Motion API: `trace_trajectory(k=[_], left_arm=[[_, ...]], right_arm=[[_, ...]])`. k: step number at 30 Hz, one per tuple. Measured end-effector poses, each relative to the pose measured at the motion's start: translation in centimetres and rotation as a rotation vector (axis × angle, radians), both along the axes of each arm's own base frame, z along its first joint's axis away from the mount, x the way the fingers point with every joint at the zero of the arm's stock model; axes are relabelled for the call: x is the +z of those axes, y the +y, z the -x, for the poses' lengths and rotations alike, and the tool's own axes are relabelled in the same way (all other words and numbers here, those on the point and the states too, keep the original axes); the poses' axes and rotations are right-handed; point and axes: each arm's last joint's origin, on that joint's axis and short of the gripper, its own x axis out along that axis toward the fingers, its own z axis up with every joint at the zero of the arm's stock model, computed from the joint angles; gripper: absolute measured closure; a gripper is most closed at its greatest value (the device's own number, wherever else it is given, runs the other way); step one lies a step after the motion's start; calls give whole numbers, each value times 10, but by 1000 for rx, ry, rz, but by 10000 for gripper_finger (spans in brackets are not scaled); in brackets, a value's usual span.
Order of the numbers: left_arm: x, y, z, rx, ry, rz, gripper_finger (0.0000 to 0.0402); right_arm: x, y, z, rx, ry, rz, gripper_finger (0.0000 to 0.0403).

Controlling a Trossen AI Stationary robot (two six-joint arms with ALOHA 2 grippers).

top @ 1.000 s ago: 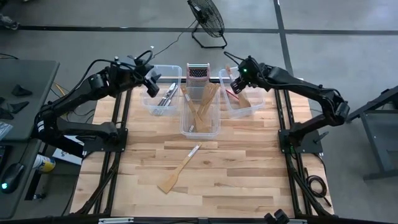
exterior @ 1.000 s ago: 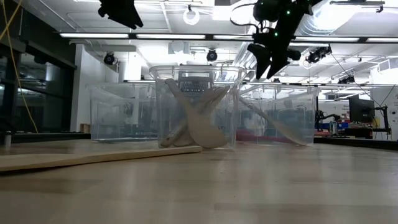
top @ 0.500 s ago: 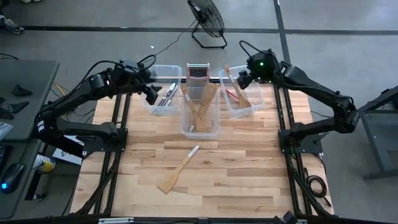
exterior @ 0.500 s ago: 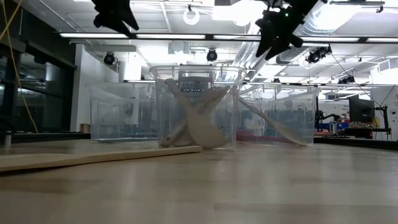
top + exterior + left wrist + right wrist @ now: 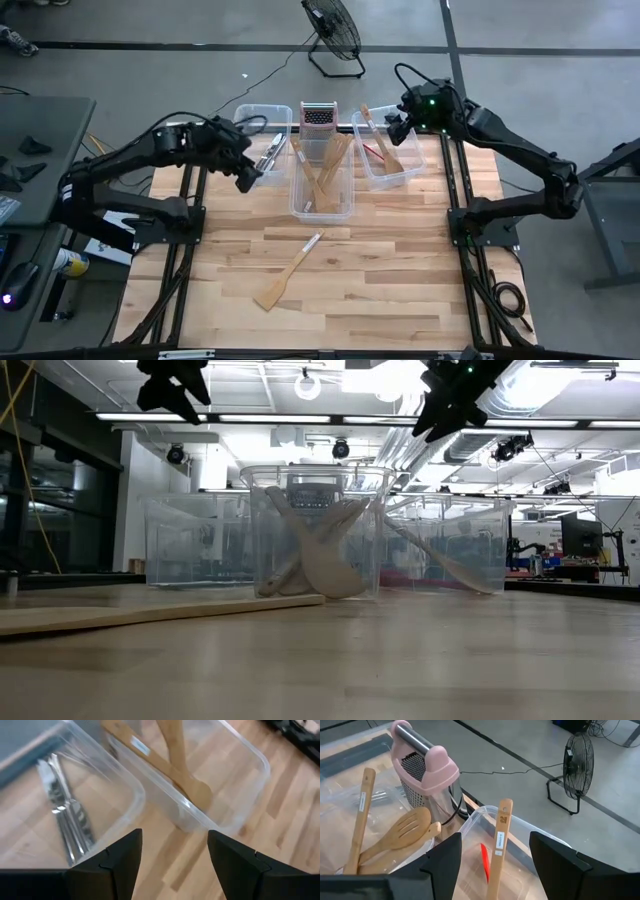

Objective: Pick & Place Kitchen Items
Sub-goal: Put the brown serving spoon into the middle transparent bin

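Note:
Three clear bins stand in a row at the far side. The left bin [image 5: 258, 145] holds silver cutlery [image 5: 65, 820]. The middle bin [image 5: 322, 178] holds wooden spoons and spatulas [image 5: 185, 780]. The right bin [image 5: 388, 152] holds a wooden spatula [image 5: 500, 845] and a red-headed one [image 5: 484, 862]. A wooden spatula [image 5: 283, 283] lies flat on the table. My left gripper [image 5: 245, 178] hangs open, high over the left bin's near right corner. My right gripper [image 5: 395, 125] hangs open, high over the right bin's far end.
A metal box grater with a pink top [image 5: 425, 765] stands behind the middle bin. A floor fan [image 5: 577, 765] stands beyond the table's far edge. The near half of the wooden table [image 5: 400, 290] holds only the one loose spatula.
My left gripper has swung from over the left bin's far part toward the table's near edge, sinking a little, tipping downward and rolling. My right gripper has risen away from the right bin and drawn back toward the far right. Both stay open.

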Motion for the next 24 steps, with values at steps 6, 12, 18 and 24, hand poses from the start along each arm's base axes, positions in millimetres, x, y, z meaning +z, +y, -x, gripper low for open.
trace_trajectory(k=[6,12,18,24], left_arm=[[-9,-14,-17,-73,52,34,177],[-20,-27,-35,-140,109,55,177],[-24,-36,-42,-157,134,49,177],[-24,-37,-42,-137,134,42,177]], right_arm=[[-1,1,0,-10,-13,-28,176],[1,1,-1,-9,-41,-35,176],[1,1,-1,-9,-41,-37,176],[0,1,0,-18,-36,-34,176]])
